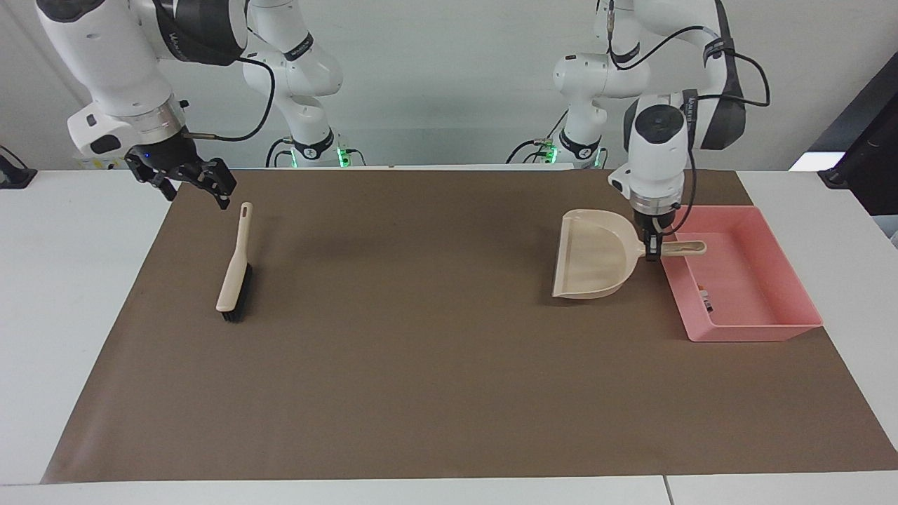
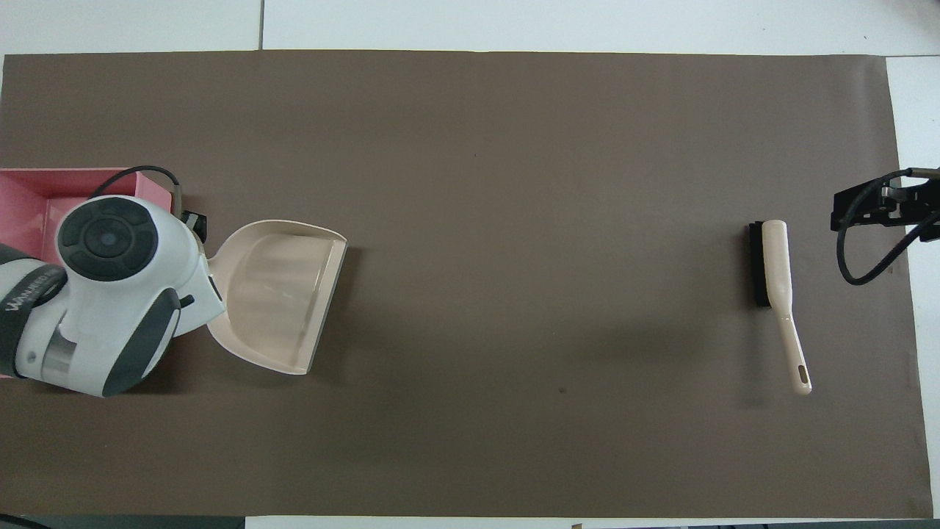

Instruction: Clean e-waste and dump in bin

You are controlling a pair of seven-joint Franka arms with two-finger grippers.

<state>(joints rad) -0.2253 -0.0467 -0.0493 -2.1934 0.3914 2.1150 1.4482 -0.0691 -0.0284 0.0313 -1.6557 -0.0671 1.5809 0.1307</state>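
Left gripper (image 1: 652, 247) clamps the dustpan (image 1: 593, 264) handle beside the bin (image 1: 744, 330), apparently parking it since the e-waste (image 1: 705, 299) lies inside; right gripper (image 1: 188, 179) waits open.

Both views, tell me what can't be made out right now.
- Overhead view: most of the bin and the e-waste in it are covered by the left arm, and the picture's edge cuts the bin.
- Overhead view: the left gripper on the dustpan handle is hidden under its own arm.
- Facing view: the e-waste is too small to identify.
- Facing view: whether the dustpan touches the mat cannot be told.
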